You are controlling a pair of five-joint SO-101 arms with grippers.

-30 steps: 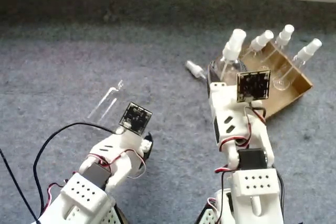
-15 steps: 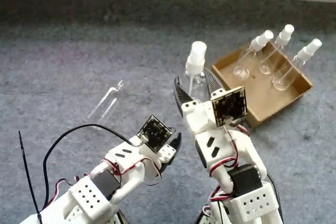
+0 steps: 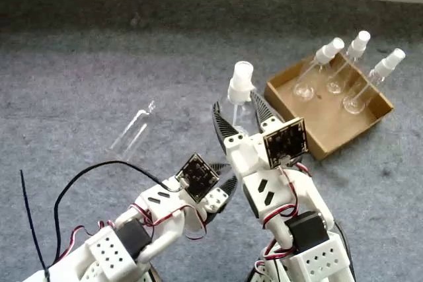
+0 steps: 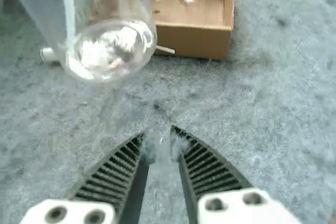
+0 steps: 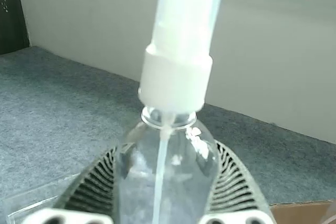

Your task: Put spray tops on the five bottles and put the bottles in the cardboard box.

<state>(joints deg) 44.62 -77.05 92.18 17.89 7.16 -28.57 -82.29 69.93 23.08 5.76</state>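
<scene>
My right gripper (image 3: 236, 102) is shut on a clear bottle (image 3: 240, 94) with a white spray top, held upright above the carpet just left of the cardboard box (image 3: 334, 120). The right wrist view has this bottle (image 5: 168, 177) between the ribbed fingers (image 5: 86, 190). Three capped bottles (image 3: 317, 64) lean inside the box. My left gripper (image 3: 223, 177) hangs low beside the right arm, nearly shut and holding nothing. From the left gripper (image 4: 158, 134) I see the held bottle's base (image 4: 107, 48) and the box (image 4: 191, 40) beyond.
A bare clear bottle (image 3: 132, 130) lies on the grey carpet at the left. A loose white spray top (image 4: 48, 54) lies on the carpet behind the held bottle. A black cable (image 3: 79, 176) loops beside the left arm.
The right gripper has carried the capped bottle away from the box, leftward and nearer. The left arm has swung right, toward the right arm.
</scene>
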